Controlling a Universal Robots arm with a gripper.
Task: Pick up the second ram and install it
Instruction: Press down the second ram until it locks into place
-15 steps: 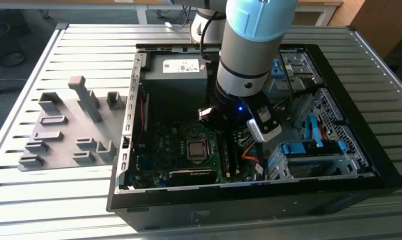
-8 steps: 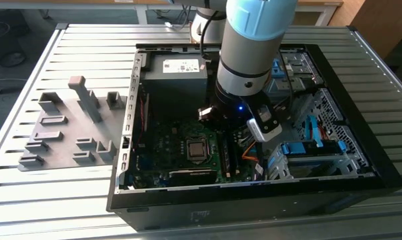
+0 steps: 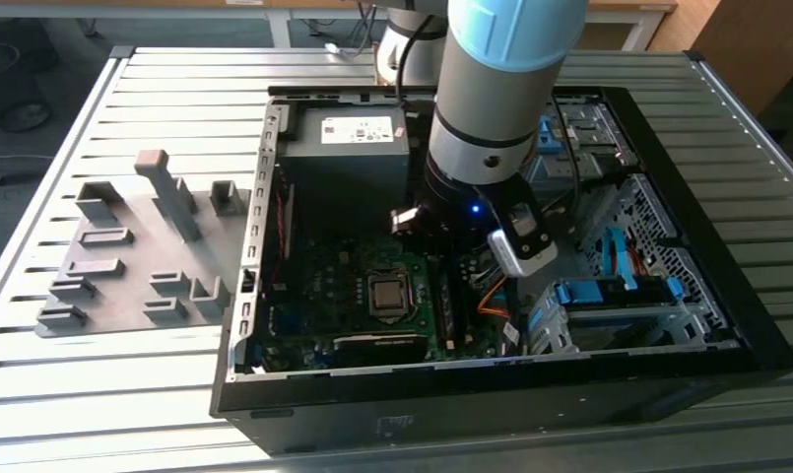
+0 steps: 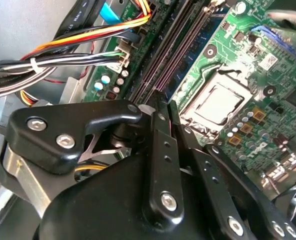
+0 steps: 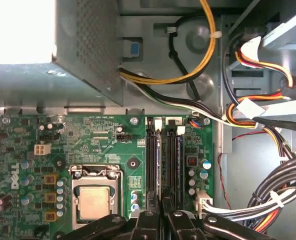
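In the exterior view, the slatted metal table (image 3: 172, 89) carries a tray of grey holder blocks (image 3: 133, 246) at about nine o'clock from the open computer case (image 3: 501, 394), just beside its wall. Inside the case, the power supply (image 3: 350, 138) sits at twelve o'clock from the green motherboard (image 3: 330, 296), and the processor socket (image 3: 387, 293) lies near the board's middle. The arm (image 3: 501, 89) comes down into the case from twelve o'clock, its wrist hanging over the board at roughly one to two o'clock from the socket. In the first wrist view, the gripper (image 5: 163, 207) is poised over the near end of the two long black memory slots (image 5: 153, 160), which run side by side between the socket and a bundle of coloured cables (image 5: 283, 185). Its fingers (image 5: 149, 222) are drawn together with only a thin dark slit between them; the second wrist view shows the same narrow pinch right above the slot ends. Whether anything is caught in that slit cannot be told. A thin bluish edge along the slot nearer the socket looks like the second ram (image 5: 159, 165) standing on edge in line with the fingertips, though that is not certain. At three o'clock in the case stands the drive cage (image 3: 620, 296) with blue latches.
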